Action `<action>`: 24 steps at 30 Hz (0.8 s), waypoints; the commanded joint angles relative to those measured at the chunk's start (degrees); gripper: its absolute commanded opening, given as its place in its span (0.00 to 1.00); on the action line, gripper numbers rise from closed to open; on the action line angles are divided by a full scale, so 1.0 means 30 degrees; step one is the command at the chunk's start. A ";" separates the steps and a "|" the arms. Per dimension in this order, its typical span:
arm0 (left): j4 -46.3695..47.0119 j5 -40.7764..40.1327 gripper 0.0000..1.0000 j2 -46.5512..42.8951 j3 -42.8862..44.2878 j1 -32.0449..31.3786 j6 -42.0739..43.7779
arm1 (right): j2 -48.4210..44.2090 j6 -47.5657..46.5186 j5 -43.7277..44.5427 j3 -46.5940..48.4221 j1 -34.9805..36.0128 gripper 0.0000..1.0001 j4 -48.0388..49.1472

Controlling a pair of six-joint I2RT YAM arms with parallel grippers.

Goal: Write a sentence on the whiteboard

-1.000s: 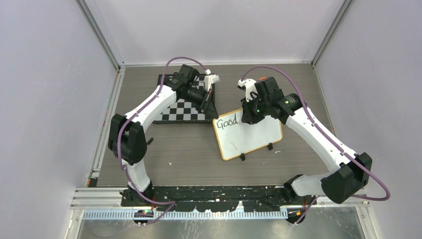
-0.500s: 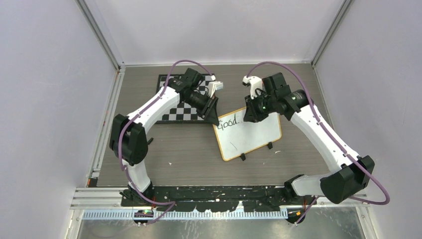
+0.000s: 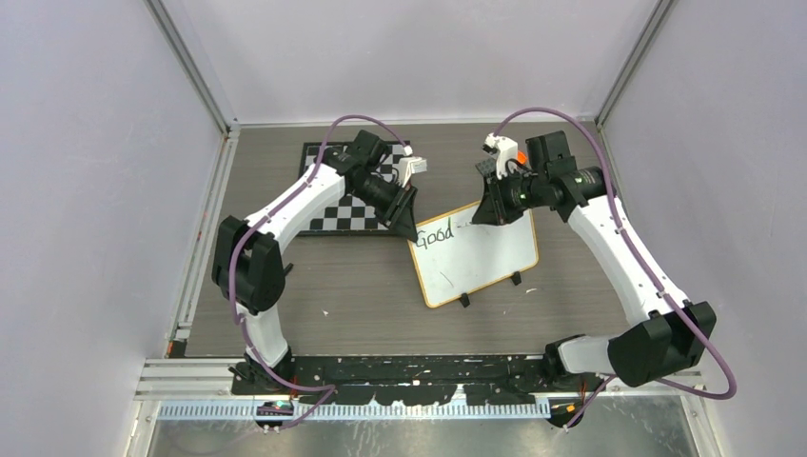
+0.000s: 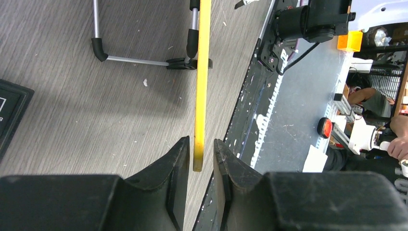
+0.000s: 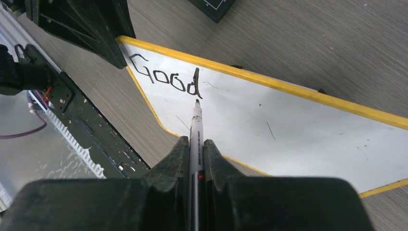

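The whiteboard, white with a yellow rim, lies tilted at mid table with "Good" written at its top left. My left gripper is at the board's top-left corner. In the left wrist view its jaws straddle the yellow rim, which shows edge-on with a thin gap on each side. My right gripper is over the board's upper edge, shut on a white marker. The marker's black tip sits just right of the "d" on the board; I cannot tell whether it touches.
The black-and-white chessboard lies left of the whiteboard, under my left arm; its corner shows in the right wrist view. The board's black wire feet rest on the grey wood table. Enclosure walls stand on three sides.
My left gripper stayed at the whiteboard's top-left corner. My right gripper rose a little with the marker and turned.
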 commanded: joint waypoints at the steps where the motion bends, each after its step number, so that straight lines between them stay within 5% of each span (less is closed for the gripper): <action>1: -0.0164 0.0381 0.26 -0.0009 0.0636 -0.0064 0.0388 | -0.0909 0.0005 -0.0475 -0.0730 -0.0049 0.00 0.1507; 24: 0.0161 0.0344 0.15 0.0045 0.0502 -0.0086 0.0152 | -0.1409 0.0572 0.1327 -0.1862 0.0318 0.00 0.2977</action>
